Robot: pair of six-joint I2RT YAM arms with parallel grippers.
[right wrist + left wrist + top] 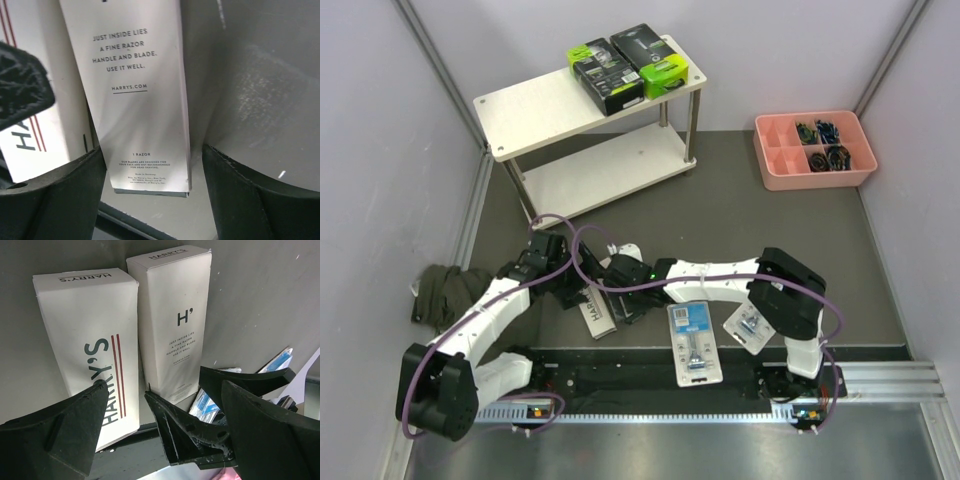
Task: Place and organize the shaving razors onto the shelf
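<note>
Black right jaws are standing released, straddling one white Harry's box end; left jaws are gaping before the second box.

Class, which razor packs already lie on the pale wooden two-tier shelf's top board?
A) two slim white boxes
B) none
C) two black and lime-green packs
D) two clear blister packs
C: the two black and lime-green packs lie side by side on the top board of the pale wooden two-tier shelf.

Robot lab cell: plain panel walls, alu rail, 2 arms bolted to table.
</note>
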